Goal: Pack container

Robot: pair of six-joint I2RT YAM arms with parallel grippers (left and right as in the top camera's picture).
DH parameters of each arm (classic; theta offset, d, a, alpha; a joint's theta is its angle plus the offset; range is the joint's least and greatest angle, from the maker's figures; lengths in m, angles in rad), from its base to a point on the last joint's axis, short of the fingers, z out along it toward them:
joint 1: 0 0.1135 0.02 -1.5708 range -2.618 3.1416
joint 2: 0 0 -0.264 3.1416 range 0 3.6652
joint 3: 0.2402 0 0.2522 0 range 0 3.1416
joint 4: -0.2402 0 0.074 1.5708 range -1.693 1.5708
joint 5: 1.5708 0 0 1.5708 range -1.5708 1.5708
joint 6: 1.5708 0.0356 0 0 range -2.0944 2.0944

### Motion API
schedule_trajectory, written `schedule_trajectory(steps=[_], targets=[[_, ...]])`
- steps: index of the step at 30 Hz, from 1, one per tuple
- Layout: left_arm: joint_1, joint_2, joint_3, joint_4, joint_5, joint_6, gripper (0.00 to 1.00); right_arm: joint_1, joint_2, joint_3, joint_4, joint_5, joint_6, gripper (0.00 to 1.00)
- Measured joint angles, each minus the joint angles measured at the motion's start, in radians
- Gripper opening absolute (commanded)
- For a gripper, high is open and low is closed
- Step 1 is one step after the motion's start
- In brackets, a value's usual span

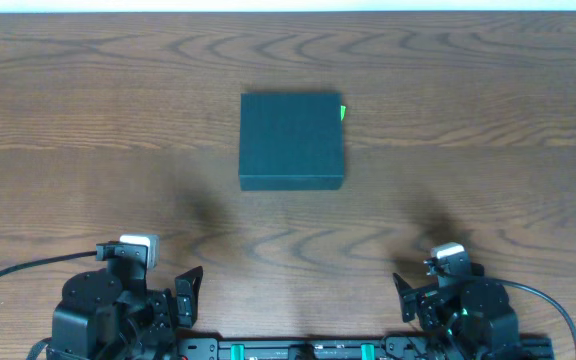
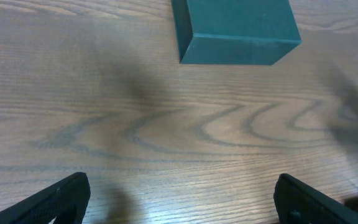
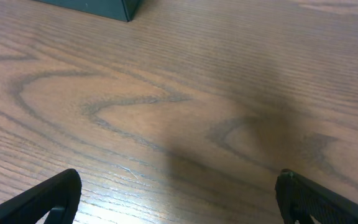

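Note:
The container (image 1: 291, 140) is a dark teal square box with its lid shut, on the wooden table at mid-back. A small green bit (image 1: 343, 111) sticks out at its top right edge. The box also shows at the top of the left wrist view (image 2: 235, 31), and one corner shows in the right wrist view (image 3: 104, 7). My left gripper (image 2: 179, 199) is open and empty near the front edge, well short of the box. My right gripper (image 3: 176, 196) is open and empty at the front right.
The wood-grain table (image 1: 88, 130) spreads all around the box. Both arm bases sit at the front edge, with a black cable (image 1: 18, 270) running left and another right.

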Motion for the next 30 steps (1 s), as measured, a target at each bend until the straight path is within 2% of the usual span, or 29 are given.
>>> schedule_trajectory(steps=[22,30], targets=[[0.0,0.0,0.0,0.0,-0.004,0.0,0.95,0.0,0.0,0.0,0.0,0.0,-0.008,0.99],[0.0,0.0,0.0,-0.021,-0.246,0.0,0.95,0.0,0.0,0.0,0.0,0.0,-0.008,0.99]])
